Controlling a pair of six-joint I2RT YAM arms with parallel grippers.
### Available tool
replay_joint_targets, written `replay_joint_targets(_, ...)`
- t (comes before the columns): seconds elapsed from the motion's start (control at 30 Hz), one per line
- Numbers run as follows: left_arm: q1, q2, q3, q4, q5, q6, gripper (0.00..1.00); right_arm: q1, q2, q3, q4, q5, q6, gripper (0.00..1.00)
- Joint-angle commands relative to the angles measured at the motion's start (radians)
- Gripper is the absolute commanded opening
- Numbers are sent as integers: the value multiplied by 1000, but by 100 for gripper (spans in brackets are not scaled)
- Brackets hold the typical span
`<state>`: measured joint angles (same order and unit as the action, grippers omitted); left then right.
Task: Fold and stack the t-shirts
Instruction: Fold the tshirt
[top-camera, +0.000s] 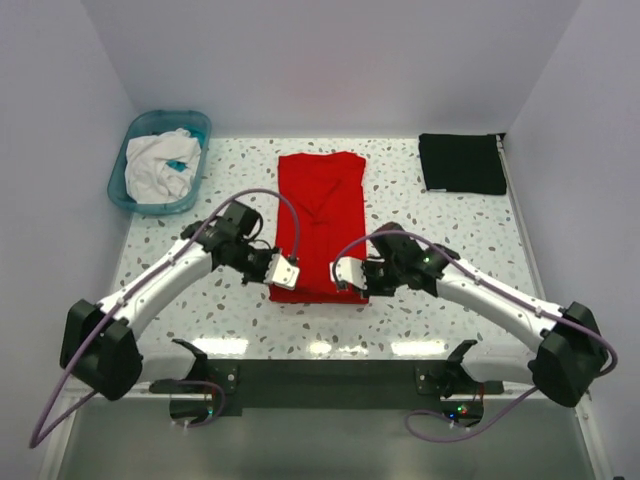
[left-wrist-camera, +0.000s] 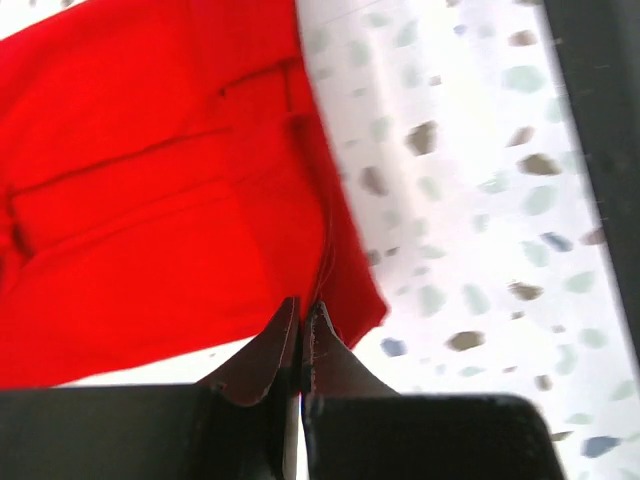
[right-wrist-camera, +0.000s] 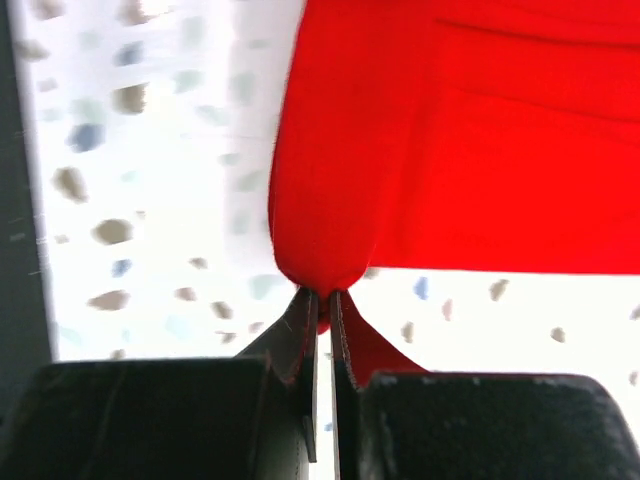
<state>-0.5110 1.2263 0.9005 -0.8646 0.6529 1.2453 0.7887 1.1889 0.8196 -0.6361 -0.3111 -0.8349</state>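
table (top-camera: 240, 175): white terrazzo-patterned top with grey, brown and bluish flecks, closed in by pale walls on the left, far and right sides; a dark strip runs along its near edge.
red t-shirt (top-camera: 320, 210): lies in the middle of the top, folded into a long narrow rectangle running near to far; mostly flat, with its two near corners bunched up off the surface.
black t-shirt (top-camera: 461, 163): flat folded rectangle in the far right corner, well apart from the red one.
teal plastic basin (top-camera: 165, 114): stands in the far left corner, near the left wall.
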Motion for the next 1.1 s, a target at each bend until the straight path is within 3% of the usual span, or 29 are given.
replay_joint_targets(0.0, 68, 110, 126, -54, 53, 101, 0, -90, 101, 127, -24, -74, -96, 0)
replay_joint_targets(0.27, 198, 464, 455, -115, 82, 216, 0, -250, 349, 373, -40, -131, -190, 0)
replay_joint_targets(0.53, 241, 712, 679, -129, 56, 282, 0, -339, 569, 588, -73, -144, -277, 0)
replay_joint_targets(0.83, 270, 893, 882, -113, 45, 272, 0, -393, 767, 757, -86, -143, -297, 0)
replay_joint_targets(1.07, 272, 950, 910, -80, 24, 255, 0, -407, 851, 812, -50, -129, -284, 0)
